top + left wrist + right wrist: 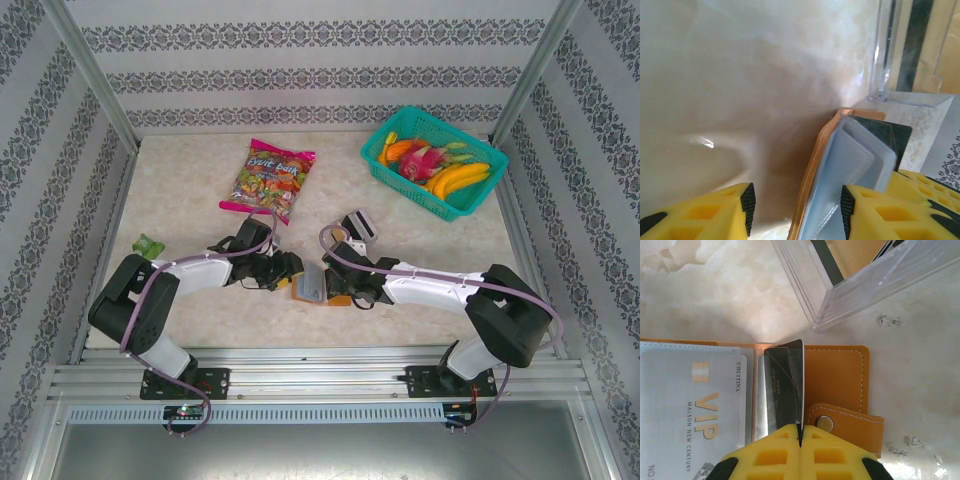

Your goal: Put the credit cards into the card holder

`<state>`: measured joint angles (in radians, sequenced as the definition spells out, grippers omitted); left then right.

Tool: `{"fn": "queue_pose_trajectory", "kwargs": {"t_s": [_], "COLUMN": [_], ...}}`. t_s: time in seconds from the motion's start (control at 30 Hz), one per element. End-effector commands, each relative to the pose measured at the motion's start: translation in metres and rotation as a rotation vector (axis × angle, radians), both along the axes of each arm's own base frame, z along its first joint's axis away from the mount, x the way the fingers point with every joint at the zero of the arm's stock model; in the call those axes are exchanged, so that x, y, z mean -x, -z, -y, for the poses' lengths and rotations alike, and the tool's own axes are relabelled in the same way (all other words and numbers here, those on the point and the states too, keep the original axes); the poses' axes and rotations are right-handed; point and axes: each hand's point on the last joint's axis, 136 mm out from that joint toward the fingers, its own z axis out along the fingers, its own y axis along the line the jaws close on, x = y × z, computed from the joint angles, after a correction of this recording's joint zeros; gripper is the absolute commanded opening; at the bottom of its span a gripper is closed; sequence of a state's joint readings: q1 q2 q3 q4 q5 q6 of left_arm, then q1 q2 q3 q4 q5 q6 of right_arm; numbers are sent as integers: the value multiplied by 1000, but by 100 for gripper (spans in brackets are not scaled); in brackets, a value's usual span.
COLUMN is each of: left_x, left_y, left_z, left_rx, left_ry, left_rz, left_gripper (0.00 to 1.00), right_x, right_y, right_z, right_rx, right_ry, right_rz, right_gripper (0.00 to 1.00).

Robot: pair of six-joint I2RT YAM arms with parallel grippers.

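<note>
The orange-brown card holder (pixel 835 375) lies open on the table, snap tab to the right. Its clear sleeves hold a pale VIP credit card (pixel 700 400). My right gripper (pixel 801 432) is shut on a black credit card (pixel 785 385), held edge-on over the holder's middle fold. In the top view the right gripper (pixel 335 283) sits at the holder (pixel 308 288). My left gripper (pixel 283 268) is at the holder's left side. In the left wrist view the left gripper (pixel 796 207) is open, and the holder's raised orange edge (pixel 812 165) and clear sleeve stand between the fingers, close to the right pad (pixel 844 210).
A clear slotted tray (pixel 360 228) with more cards stands just behind the holder, near the right gripper (pixel 865 280). A candy bag (pixel 268 178) lies at the back centre. A teal basket (pixel 388 131) of fruit is at the back right. A small green object (pixel 148 245) lies at the left.
</note>
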<state>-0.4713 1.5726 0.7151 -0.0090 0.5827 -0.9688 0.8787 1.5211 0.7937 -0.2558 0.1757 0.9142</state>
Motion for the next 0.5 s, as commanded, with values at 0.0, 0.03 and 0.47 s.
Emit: {"fn": "queue_pose_trajectory", "kwargs": {"t_s": [0.0,0.03,0.47], "left_x": [-5,-7,-7], "left_y": [-20,-24,-21], "left_z": [-5,-7,8], "left_rx": [-10,-8,47], "left_ry": [-28,-38,29], "left_rz": [100,122,114], "left_gripper": [54,54,51], "right_x": [11,10,12], "right_y": [15,14,18], "right_z": [15,16,19], "right_rx": [57,57,67], "right_ry": [1,4,10], "right_rz": [-55,-52,-63], "right_gripper": [0,0,0]}}
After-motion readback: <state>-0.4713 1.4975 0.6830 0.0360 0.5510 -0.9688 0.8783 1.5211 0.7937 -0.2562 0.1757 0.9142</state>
